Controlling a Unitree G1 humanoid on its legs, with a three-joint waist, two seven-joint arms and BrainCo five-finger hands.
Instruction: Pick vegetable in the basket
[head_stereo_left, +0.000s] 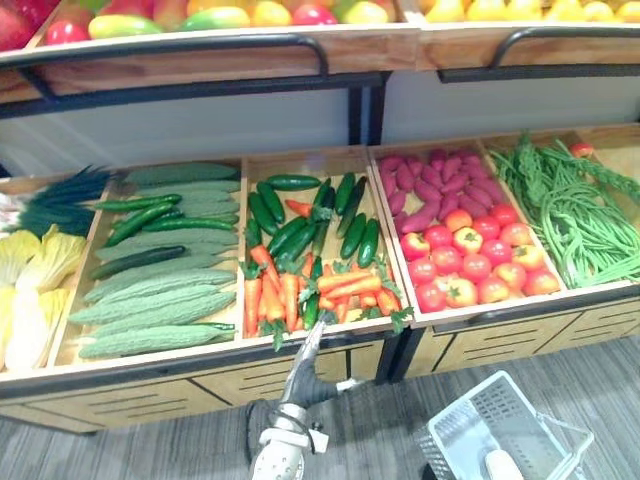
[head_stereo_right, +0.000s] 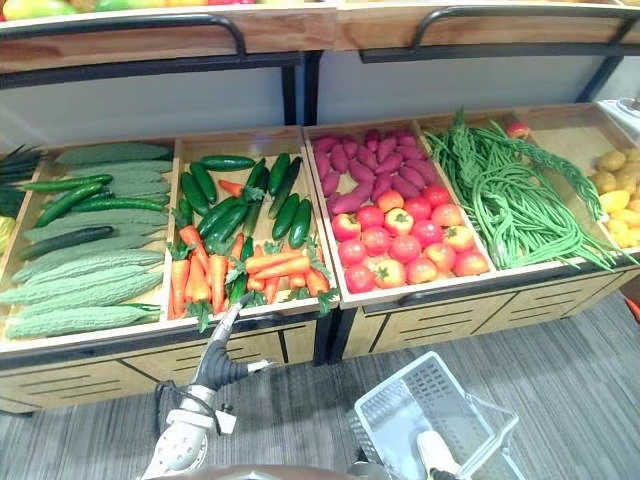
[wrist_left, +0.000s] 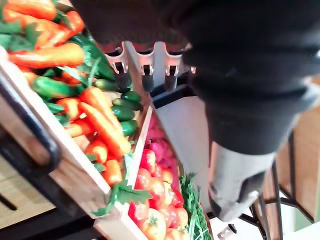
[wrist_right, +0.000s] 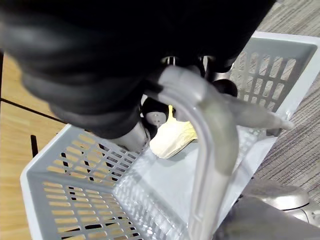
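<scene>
- Left hand is at the front lip of the middle bin, aimed at the carrots. The fingers are straight, side by side and holding nothing, with the thumb apart from them.
- Right hand is low on my right. Its fingers look curled round the handle of the grey basket, which hangs over the floor, close in front of the bins.
- Nothing is picked yet, and the target stays in the bin. A pale yellowish item already lies in the basket; I can't tell what it is.
- Risk 1: my fingertips clip the wooden lip or the black bar below it, because the approach is low and shallow.
- Risk 2: the carrots are piled crosswise with their leafy tops tangled. Pinching one could drag its neighbours over the edge onto the floor.
- Risk 3: small cucumbers are mixed in among the carrots, so a wide close could catch two items, or the wrong one.
- Risk 4: the carrots are tapered and smooth, so a tip-only pinch probably squirts one out. I'd want the thumb under mid-body.
- Risk 5: the basket hangs off one handle and can swing or tilt. A drop from high up may hit the rim and bounce out.
</scene>
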